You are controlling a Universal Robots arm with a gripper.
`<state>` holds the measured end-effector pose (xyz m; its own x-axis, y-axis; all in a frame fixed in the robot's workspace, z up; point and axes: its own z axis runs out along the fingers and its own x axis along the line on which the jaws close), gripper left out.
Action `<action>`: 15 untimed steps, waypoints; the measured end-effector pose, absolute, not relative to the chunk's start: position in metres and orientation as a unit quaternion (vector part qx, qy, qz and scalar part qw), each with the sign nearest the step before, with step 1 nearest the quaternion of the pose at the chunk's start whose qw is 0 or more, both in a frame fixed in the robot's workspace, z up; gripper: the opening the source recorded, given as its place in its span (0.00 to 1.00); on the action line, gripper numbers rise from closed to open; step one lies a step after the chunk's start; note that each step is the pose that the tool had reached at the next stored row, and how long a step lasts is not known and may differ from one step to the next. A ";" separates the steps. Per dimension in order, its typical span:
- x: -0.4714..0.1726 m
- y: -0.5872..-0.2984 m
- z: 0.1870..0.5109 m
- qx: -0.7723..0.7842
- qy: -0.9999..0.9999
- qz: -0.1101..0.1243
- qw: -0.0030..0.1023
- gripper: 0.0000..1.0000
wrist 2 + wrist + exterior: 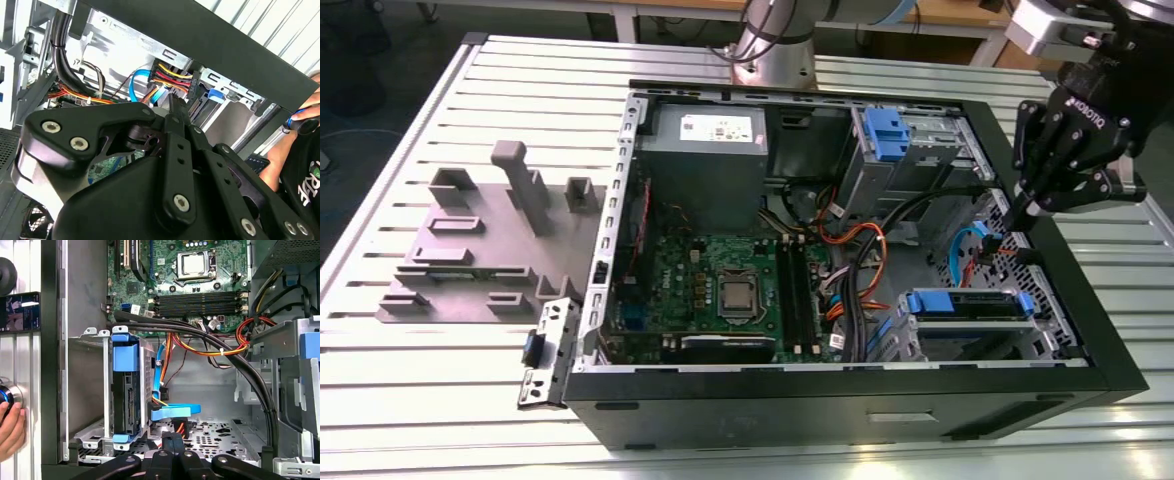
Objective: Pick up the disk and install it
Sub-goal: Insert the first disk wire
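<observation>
Exterior view: I see the gripper (1023,212) hanging above the open computer case (854,385), at the exterior view's right, near the drive cage (974,335). The disk (967,303) sits in that cage, its blue rails showing.

Second wrist view: the fingers (175,140) appear pressed together with nothing between them, though the tips are partly hidden.

First wrist view: the disk (125,395) stands seated in the drive cage (90,385), apart from the gripper (173,439). A hand (11,426) rests outside the case.

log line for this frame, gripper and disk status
gripper: shut, holds nothing, over open case near drive cage | disk: sits in drive cage, blue rails on
</observation>
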<state>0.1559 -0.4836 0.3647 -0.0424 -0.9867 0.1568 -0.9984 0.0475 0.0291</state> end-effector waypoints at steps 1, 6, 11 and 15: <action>0.156 -0.483 0.365 0.689 -0.721 0.044 0.067 0.11; 0.156 -0.482 0.365 0.689 -0.721 0.044 0.067 0.11; 0.156 -0.482 0.365 0.689 -0.721 0.044 0.067 0.11; 0.156 -0.481 0.365 0.689 -0.721 0.044 0.067 0.11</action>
<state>0.1559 -0.4808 0.3647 -0.0424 -0.9867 0.1571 -0.9984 0.0476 0.0291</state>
